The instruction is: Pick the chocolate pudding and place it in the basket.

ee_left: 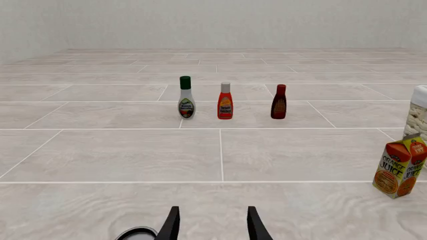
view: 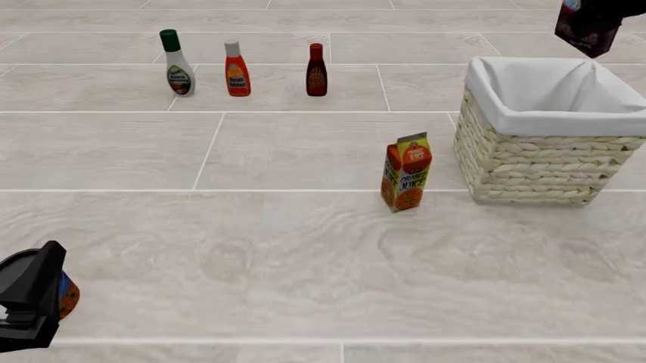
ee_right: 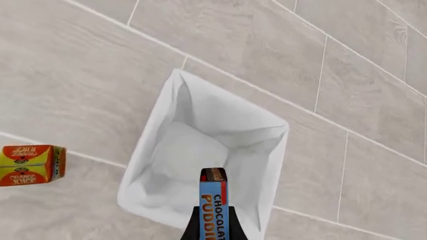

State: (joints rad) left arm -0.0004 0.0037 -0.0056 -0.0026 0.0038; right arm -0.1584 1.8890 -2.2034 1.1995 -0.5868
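The chocolate pudding [ee_right: 214, 207], a narrow box with a blue edge, is held in my right gripper [ee_right: 214, 225], which is shut on it. It hangs high above the basket [ee_right: 167, 125], whose white lining opens right below it. In the front view the dark pudding box [view: 583, 29] shows at the top right, above the far rim of the wicker basket [view: 535, 162]. My left gripper [ee_left: 212, 222] is open and holds nothing, low over the near left of the table [view: 30, 299].
An orange juice carton [view: 406, 172] stands just left of the basket. Three bottles stand in a row at the back left: white dressing [view: 177, 63], orange sauce [view: 236, 69], dark sauce [view: 317, 70]. A small round object [view: 66, 295] lies beside my left gripper.
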